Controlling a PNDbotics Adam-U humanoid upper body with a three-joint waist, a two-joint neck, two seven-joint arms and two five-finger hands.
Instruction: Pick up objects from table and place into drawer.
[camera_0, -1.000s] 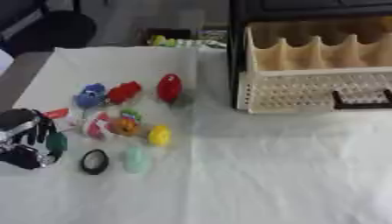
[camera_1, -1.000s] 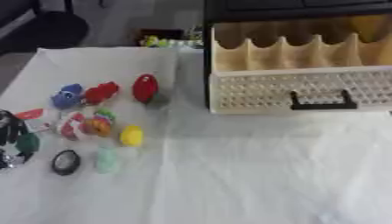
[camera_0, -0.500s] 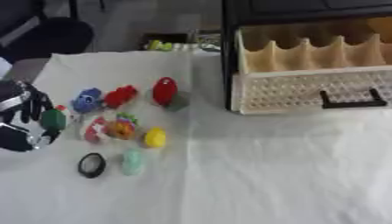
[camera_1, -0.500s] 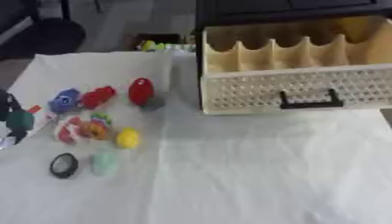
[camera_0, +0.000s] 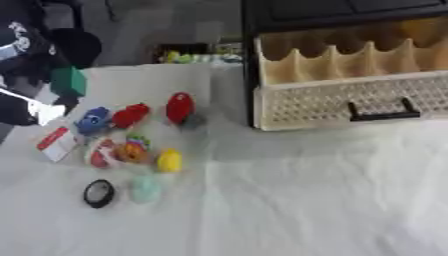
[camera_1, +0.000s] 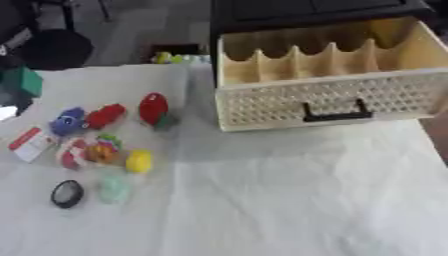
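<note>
Holding green block (camera_0: 67, 81), left hand (camera_0: 26, 47)

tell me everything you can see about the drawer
The drawer stands pulled open from a black cabinet at the table's far right. It looks like pale wood, its front panel perforated with small holes and fitted with a black handle. Scalloped dividers split the inside into a row of compartments, which appear empty. Nothing touches it.

Black left hand (camera_0: 22, 42); white markings
</note>
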